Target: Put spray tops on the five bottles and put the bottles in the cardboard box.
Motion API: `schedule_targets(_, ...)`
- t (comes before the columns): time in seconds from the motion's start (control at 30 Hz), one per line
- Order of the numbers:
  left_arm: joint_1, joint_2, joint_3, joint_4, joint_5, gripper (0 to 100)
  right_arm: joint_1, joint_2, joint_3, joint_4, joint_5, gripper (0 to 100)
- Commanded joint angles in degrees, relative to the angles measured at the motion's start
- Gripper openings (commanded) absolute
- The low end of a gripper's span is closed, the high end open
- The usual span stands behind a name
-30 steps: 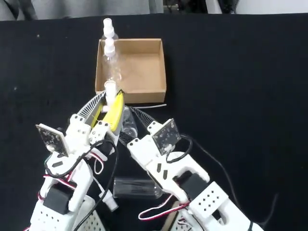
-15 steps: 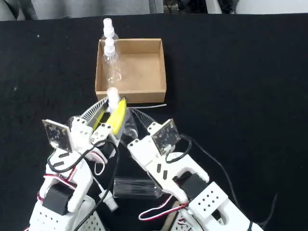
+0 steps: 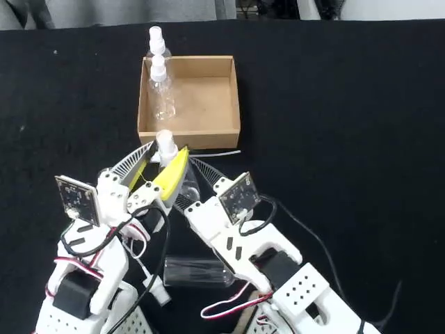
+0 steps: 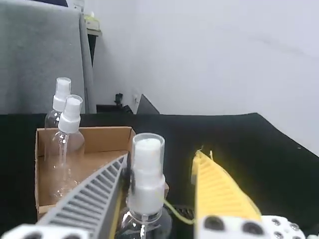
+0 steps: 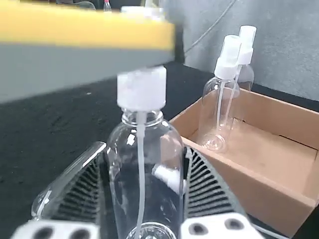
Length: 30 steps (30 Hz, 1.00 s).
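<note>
Right gripper (image 5: 144,174) clamped on clear bottle (image 5: 142,142), upright just before cardboard box (image 3: 236,90) | left gripper (image 4: 160,167) jaws apart about its spray top (image 4: 146,172) | looks light, slick, thin-walled: hold mid-body, gently, lest it squash or twist.

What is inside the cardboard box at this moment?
One capped bottle stands upright inside the cardboard box, against one side wall. A second capped bottle stands behind it, in the far corner of the box.

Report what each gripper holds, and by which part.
Right gripper clamps the clear plastic bottle by its body. Left gripper holds nothing, open around the white spray top.
</note>
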Motion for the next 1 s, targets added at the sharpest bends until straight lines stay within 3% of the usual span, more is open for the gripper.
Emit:
schedule_targets(0.0,0.04,-0.26,-4.79,0.18,-0.97,19,-0.88,-1.45,-0.48,-1.76,-0.09,1.3)
schedule_targets(0.97,0.13,-0.35,-11.74,-0.35,-0.53,14,-0.79,-0.92,-0.4,-2.02,-0.09,1.3)
